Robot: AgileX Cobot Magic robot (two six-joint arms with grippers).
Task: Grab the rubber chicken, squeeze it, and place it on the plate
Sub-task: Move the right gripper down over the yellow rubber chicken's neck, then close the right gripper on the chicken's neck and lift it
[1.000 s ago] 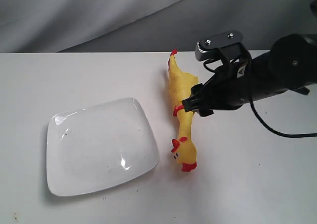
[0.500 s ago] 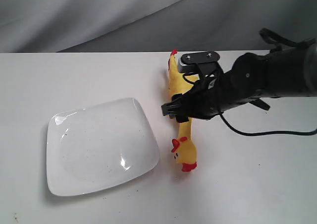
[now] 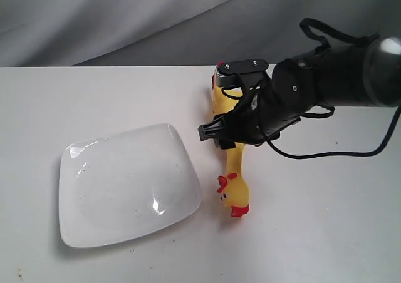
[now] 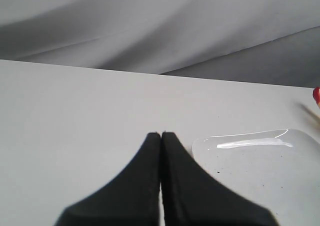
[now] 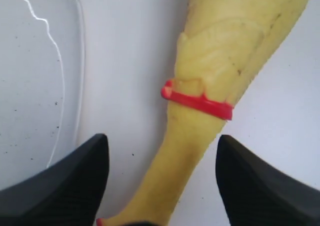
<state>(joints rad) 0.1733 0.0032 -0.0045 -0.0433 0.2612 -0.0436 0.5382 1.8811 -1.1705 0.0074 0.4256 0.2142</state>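
Note:
The yellow rubber chicken lies on the white table, right of the plate, its red-combed head nearest the camera and its feet at the far end. My right gripper hovers open over its neck; in the right wrist view the yellow neck and red neck band lie between the two black fingers, which do not touch it. The arm hides the chicken's middle in the exterior view. My left gripper is shut on nothing, high above the table and well away from the plate.
A grey cloth backdrop hangs behind the table's far edge. A black cable trails from the right arm over the table. The plate's edge lies close beside the chicken's neck.
My right arm has swung left and down over the chicken, so that its open fingers now straddle the neck. The chicken and the plate have not moved.

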